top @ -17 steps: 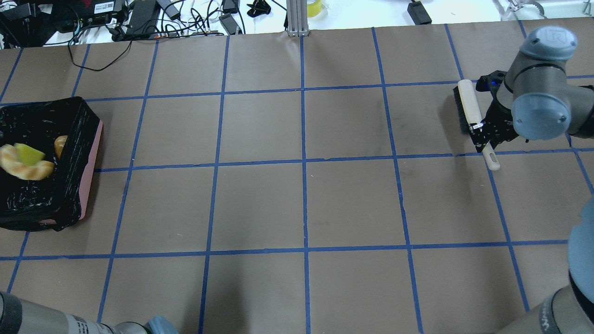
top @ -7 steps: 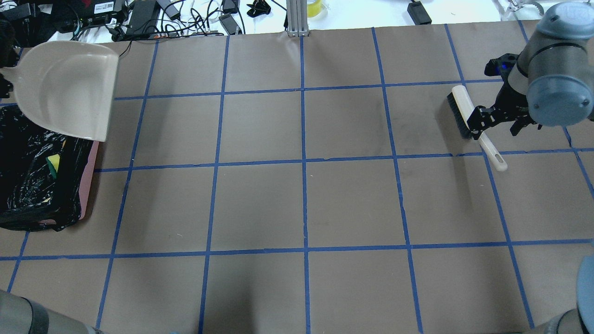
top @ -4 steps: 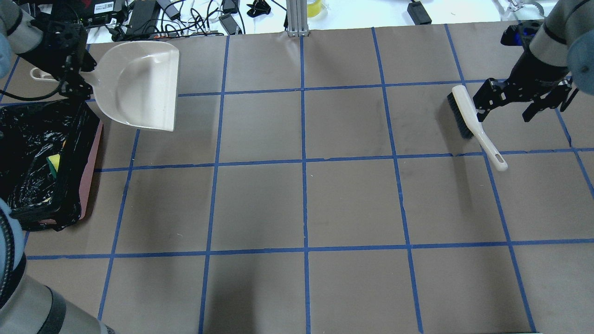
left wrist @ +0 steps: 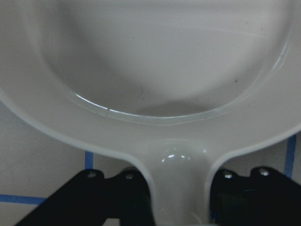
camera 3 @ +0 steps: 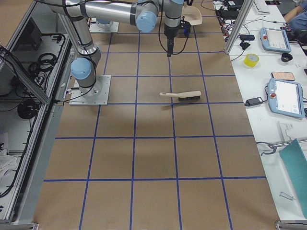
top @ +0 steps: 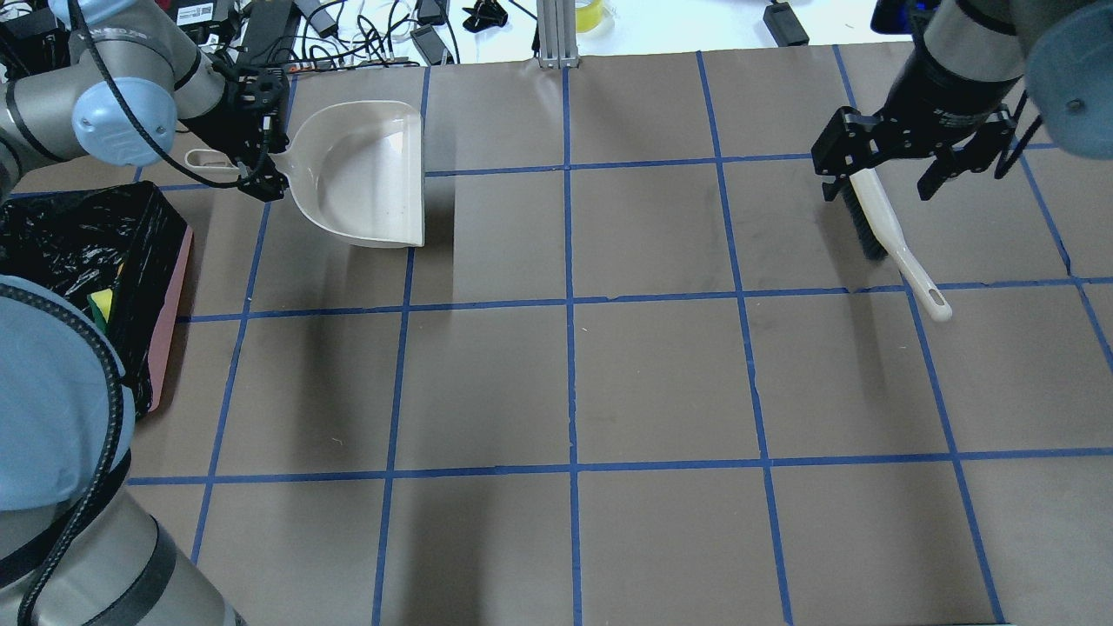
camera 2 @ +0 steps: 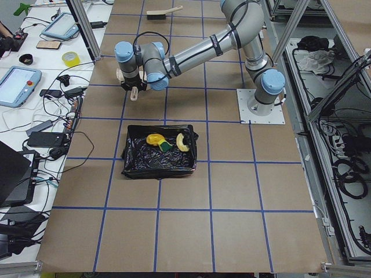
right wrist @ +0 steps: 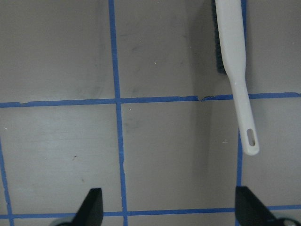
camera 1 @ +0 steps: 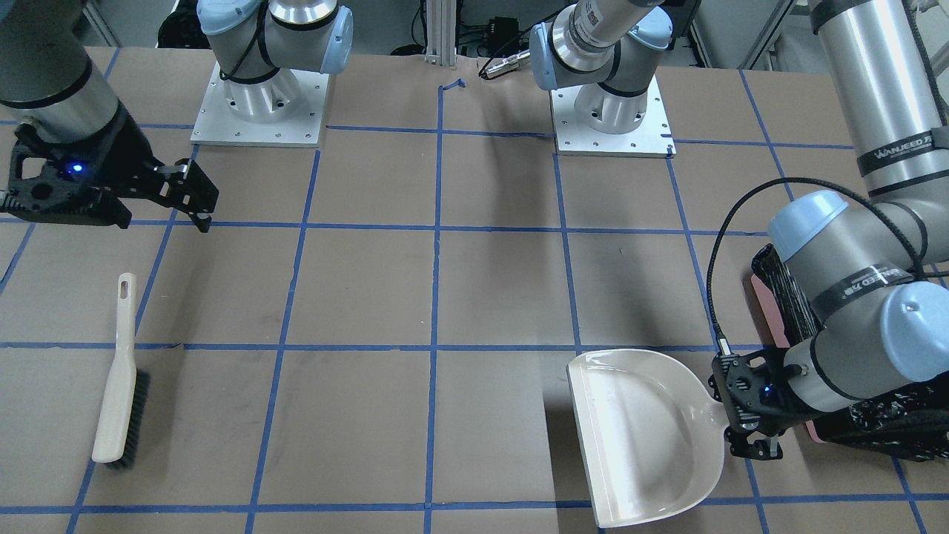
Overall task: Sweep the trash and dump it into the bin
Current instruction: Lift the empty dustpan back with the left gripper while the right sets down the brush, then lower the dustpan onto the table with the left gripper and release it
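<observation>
The bin (top: 170, 296) is pink with a black bag and stands at the table's left edge. In the exterior left view the bin (camera 2: 132, 165) holds the potato-like lump (camera 2: 153, 139), the yellow sponge (camera 2: 165, 146) and the croissant piece (camera 2: 184, 142). In the overhead view only the sponge (top: 102, 304) shows. My left gripper (top: 265, 155) is shut on the handle of the empty beige dustpan (top: 365, 174), held low over the table right of the bin; the dustpan also shows in the left wrist view (left wrist: 160, 70). My right gripper (top: 880, 174) is open and empty above the brush (top: 880, 228).
The brush (right wrist: 233, 70) lies flat on the table at the right side, its handle pointing toward the robot. Cables and power bricks (top: 261, 35) lie beyond the far table edge. An aluminium post (top: 556, 35) stands at the far middle.
My left arm has carried the empty dustpan to the right, away from the bin. My right gripper has moved up over the brush, which has stayed where it lies.
</observation>
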`<state>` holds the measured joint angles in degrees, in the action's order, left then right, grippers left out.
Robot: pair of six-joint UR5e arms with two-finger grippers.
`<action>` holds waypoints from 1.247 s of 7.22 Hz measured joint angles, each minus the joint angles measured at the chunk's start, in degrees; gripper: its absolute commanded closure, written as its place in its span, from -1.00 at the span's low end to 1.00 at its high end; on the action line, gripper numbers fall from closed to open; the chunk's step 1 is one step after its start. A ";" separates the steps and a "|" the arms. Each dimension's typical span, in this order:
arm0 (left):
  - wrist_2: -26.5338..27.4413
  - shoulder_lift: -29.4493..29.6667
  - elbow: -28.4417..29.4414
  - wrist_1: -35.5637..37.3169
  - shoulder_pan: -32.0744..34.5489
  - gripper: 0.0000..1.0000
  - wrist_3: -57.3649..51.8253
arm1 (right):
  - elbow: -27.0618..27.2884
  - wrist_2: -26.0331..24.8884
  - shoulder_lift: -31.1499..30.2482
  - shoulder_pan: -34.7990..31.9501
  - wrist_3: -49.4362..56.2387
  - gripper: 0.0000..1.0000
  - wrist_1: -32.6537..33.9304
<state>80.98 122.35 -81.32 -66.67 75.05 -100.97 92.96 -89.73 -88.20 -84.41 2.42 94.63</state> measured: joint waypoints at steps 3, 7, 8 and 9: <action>0.24 2.83 -0.53 2.17 1.17 1.00 0.31 | 0.40 -0.61 -0.01 -6.72 -5.31 -1.00 0.39; 0.29 3.48 -2.75 3.23 2.60 -0.69 0.36 | -0.01 -0.47 -0.58 -7.08 -4.86 -1.00 -0.01; 0.18 3.52 -3.34 3.25 2.62 -0.77 0.91 | 0.00 -0.56 -0.79 -6.94 -4.61 -1.00 -0.07; 0.02 3.34 -4.01 3.26 2.65 -0.78 1.88 | 0.15 -0.69 -0.93 -6.86 -4.43 -1.00 -0.06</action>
<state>81.00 125.69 -85.33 -63.41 77.69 -99.09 93.11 -90.42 -89.13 -91.27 -2.01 94.58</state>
